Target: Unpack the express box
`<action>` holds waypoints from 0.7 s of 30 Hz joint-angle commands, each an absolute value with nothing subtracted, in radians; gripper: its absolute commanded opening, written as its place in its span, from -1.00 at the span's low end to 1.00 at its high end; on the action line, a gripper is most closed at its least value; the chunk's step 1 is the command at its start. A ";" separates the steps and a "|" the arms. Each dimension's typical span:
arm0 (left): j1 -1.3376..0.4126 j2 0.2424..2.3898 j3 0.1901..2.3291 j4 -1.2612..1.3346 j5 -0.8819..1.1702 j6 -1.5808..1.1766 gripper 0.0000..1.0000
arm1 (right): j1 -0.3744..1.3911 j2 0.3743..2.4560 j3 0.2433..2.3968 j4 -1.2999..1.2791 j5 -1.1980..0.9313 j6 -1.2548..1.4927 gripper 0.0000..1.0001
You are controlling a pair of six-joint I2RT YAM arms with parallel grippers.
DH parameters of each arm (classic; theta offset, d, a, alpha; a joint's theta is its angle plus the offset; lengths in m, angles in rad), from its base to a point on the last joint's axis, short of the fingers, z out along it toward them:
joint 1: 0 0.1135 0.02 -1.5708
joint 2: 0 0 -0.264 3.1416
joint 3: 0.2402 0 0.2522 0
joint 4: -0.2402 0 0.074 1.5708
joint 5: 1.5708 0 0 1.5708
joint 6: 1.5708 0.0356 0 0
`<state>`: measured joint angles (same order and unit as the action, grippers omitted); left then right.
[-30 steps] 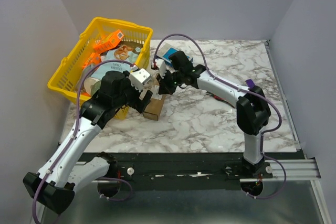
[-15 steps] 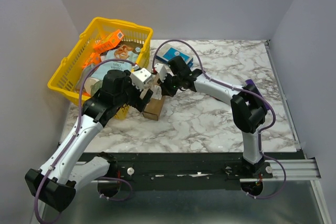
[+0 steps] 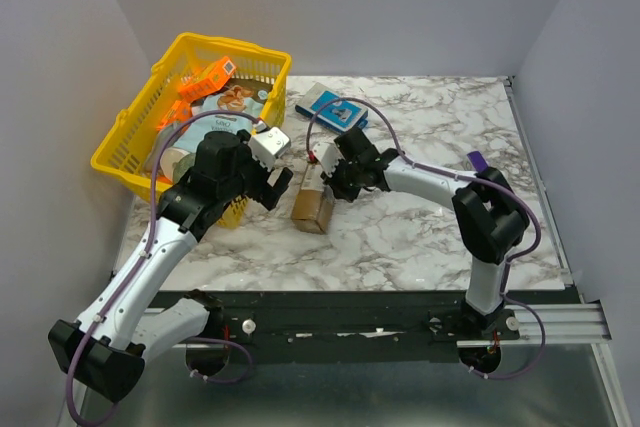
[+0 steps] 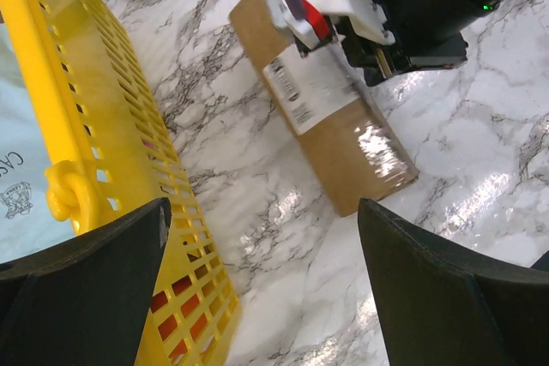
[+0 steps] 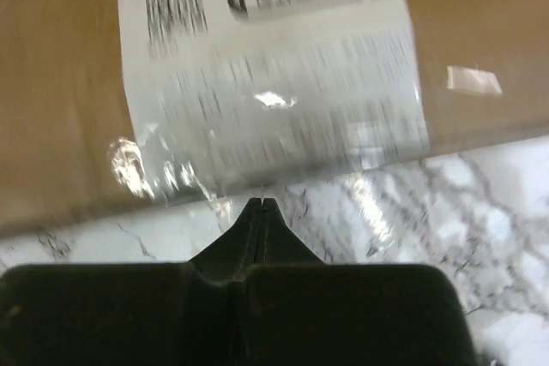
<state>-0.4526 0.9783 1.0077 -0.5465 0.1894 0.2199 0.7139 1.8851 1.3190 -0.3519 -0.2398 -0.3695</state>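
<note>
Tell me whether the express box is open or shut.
Shut: the express box lies flat, label up, glossy tape over its end, no opening visible.

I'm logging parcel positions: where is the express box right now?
In the top view, the express box lies flat on the marble table, left of centre, between the yellow basket and the right gripper.

Two robot arms, the left arm (image 3: 150,252) and the right arm (image 3: 425,177), over one marble table (image 3: 430,237). On it: one brown express box (image 3: 314,197) with one white shipping label (image 4: 313,92), one blue-and-white box (image 3: 325,101) and one yellow basket (image 3: 128,127), its jumbled packets uncountable.
</note>
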 commanded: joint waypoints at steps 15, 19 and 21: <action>-0.454 1.009 1.040 -0.538 0.290 0.262 0.97 | 0.255 1.746 1.275 -0.565 -0.210 -0.555 -0.54; -0.460 1.034 1.060 -0.546 0.302 0.276 0.97 | 0.079 1.726 1.266 -0.572 -0.279 -0.652 0.33; -0.462 1.048 1.074 -0.551 0.308 0.282 0.97 | 0.029 1.715 1.259 -0.589 -0.307 -0.670 0.58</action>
